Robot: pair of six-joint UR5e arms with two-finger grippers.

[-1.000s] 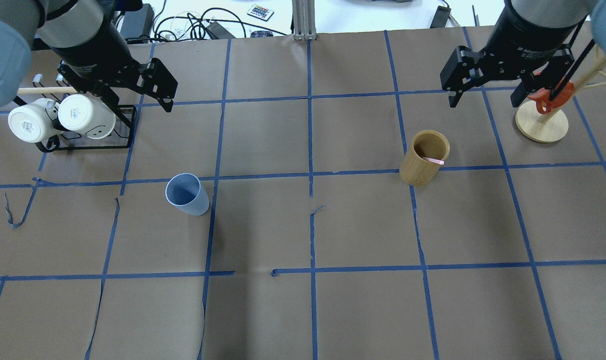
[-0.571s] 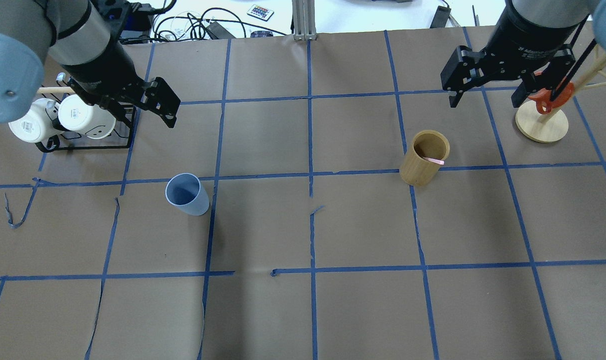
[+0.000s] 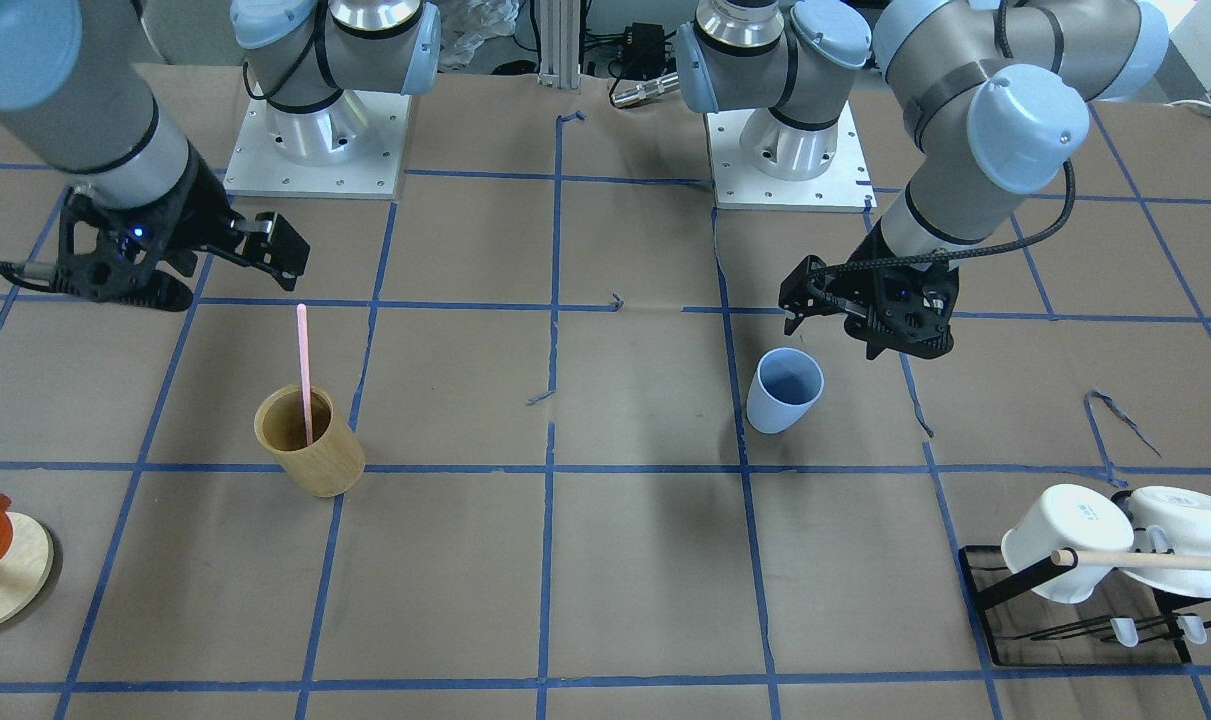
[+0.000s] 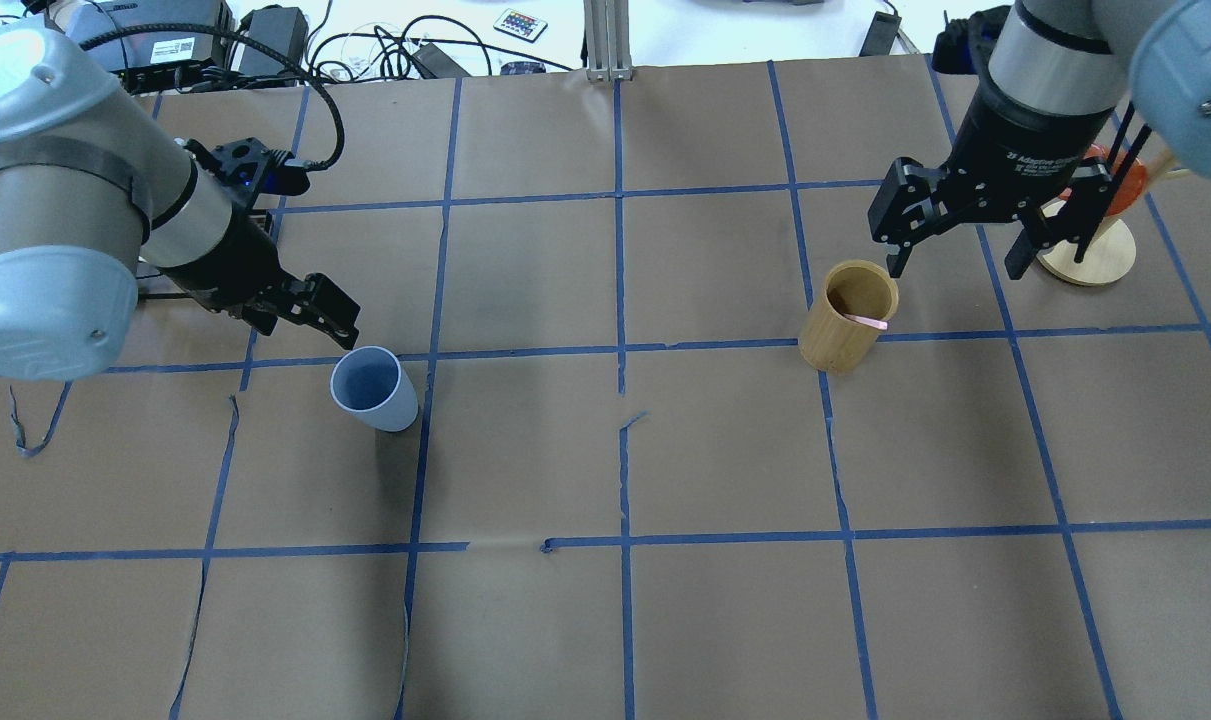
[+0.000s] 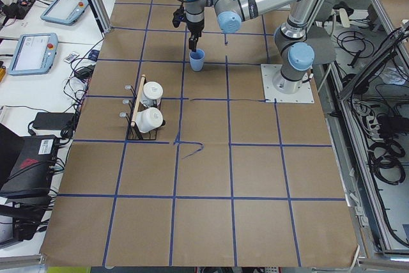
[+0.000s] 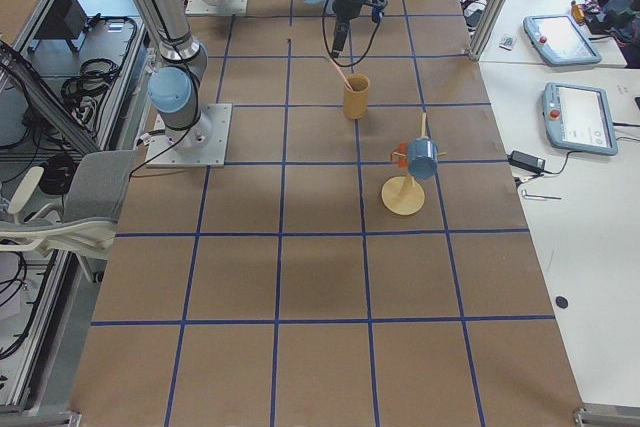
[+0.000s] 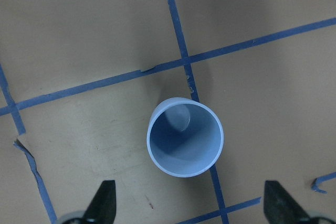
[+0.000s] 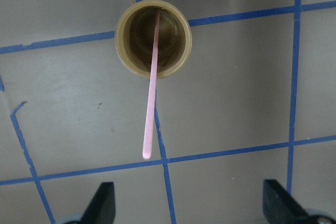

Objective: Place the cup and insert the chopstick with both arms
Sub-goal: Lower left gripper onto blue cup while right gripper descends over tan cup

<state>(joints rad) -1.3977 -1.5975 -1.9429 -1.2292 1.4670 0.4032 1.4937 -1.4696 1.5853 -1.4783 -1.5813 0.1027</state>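
The light blue cup (image 4: 373,388) stands upright on the brown paper, also seen in the front view (image 3: 785,390). My left gripper (image 4: 300,315) is open and empty, just above and behind the cup. In the left wrist view the cup (image 7: 185,137) lies between and ahead of the fingertips (image 7: 102,205). The pink chopstick (image 3: 303,370) leans inside the tan wooden cup (image 4: 847,318). My right gripper (image 4: 953,258) is open and empty, above and just behind the wooden cup. In the right wrist view the chopstick (image 8: 152,103) points toward the open jaws.
A black rack (image 3: 1065,600) with two white mugs and a wooden rod stands at the robot's far left. A round wooden stand (image 4: 1085,255) with an orange cup is beyond the right gripper. Blue tape lines cross the paper.
My left gripper has come almost straight down toward the blue cup. My right gripper has moved a little nearer to the wooden cup. Both stay open.
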